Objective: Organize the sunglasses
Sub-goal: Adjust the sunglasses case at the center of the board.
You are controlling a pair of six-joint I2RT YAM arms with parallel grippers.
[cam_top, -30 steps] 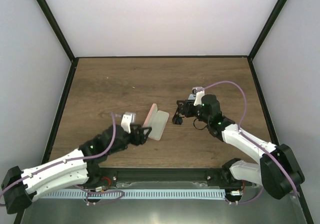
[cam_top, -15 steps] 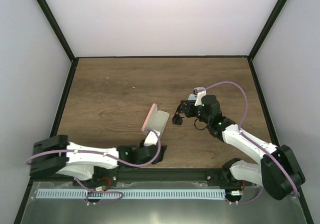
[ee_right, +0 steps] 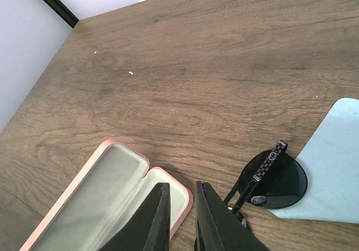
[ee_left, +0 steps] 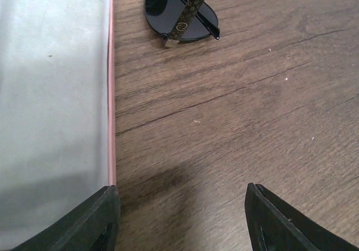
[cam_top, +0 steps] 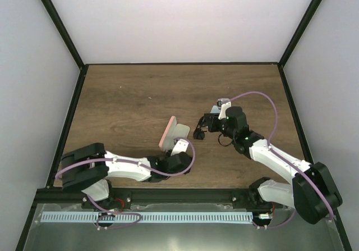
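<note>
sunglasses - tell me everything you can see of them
The sunglasses are a small black pair: round dark glossy lenses, thin wire frame, a slim logo-printed temple folded across a lens. They lie flat on the table, one lens overlapping the blue cloth, right of the open pink case. The right claw is beside them; contact unclear.

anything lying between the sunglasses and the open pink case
Nothing visible. Only bare wood separates the sunglasses from the pink case; the light blue cloth lies on the sunglasses' other side, away from the case.
</note>
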